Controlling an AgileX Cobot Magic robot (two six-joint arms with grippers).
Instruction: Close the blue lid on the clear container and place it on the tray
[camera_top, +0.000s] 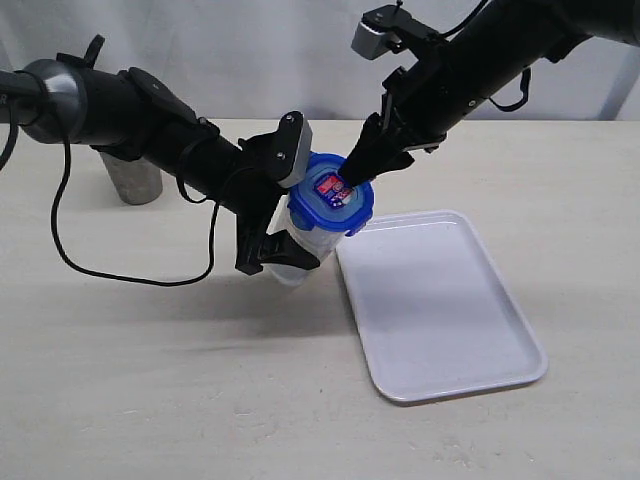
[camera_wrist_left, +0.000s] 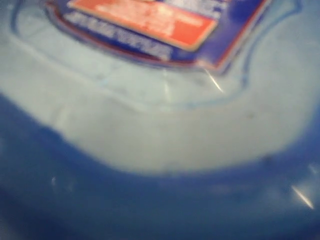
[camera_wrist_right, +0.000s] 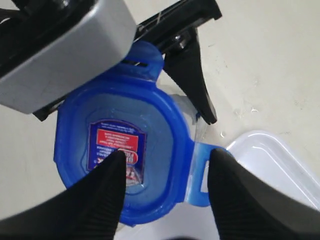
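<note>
The clear container (camera_top: 312, 238) is held off the table, tilted toward the right, with my left gripper (camera_top: 275, 255) shut around its body. The blue lid (camera_top: 335, 195) sits on its mouth, red-white sticker (camera_wrist_right: 116, 145) facing out. My right gripper (camera_top: 352, 180) is at the lid and stands open (camera_wrist_right: 169, 155): one fingertip (camera_wrist_right: 112, 170) rests over the sticker, the other (camera_wrist_right: 225, 170) lies just outside a flipped-out side tab (camera_wrist_right: 200, 170). The left wrist view is filled by the blurred lid (camera_wrist_left: 160, 125), with no jaws showing. The white tray (camera_top: 440, 300) lies flat on the table below and to the right.
A grey metal cup (camera_top: 135, 180) stands at the back left behind the left arm. A black cable (camera_top: 120, 272) hangs in a loop from that arm. The tray's back left corner (camera_wrist_right: 265, 160) lies just beneath the lid.
</note>
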